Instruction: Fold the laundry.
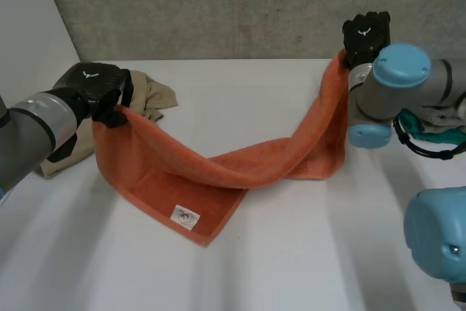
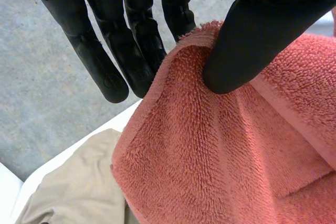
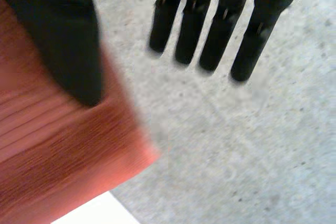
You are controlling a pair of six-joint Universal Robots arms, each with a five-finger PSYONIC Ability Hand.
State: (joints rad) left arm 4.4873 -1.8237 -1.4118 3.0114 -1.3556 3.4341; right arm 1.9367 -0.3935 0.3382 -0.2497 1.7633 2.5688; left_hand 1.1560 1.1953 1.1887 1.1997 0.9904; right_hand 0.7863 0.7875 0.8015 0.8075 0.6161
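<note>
On orange towel [image 1: 218,169], white label [image 1: 186,215], unreadable

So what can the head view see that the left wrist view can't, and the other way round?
Only the head view: the whole orange towel sagging between both hands, the right hand holding up its far end, a white label near a front corner. Only the left wrist view: the thumb pressed on the towel's edge, straight fingers behind it. Both: the left hand, the towel, a beige garment on the white table.
</note>
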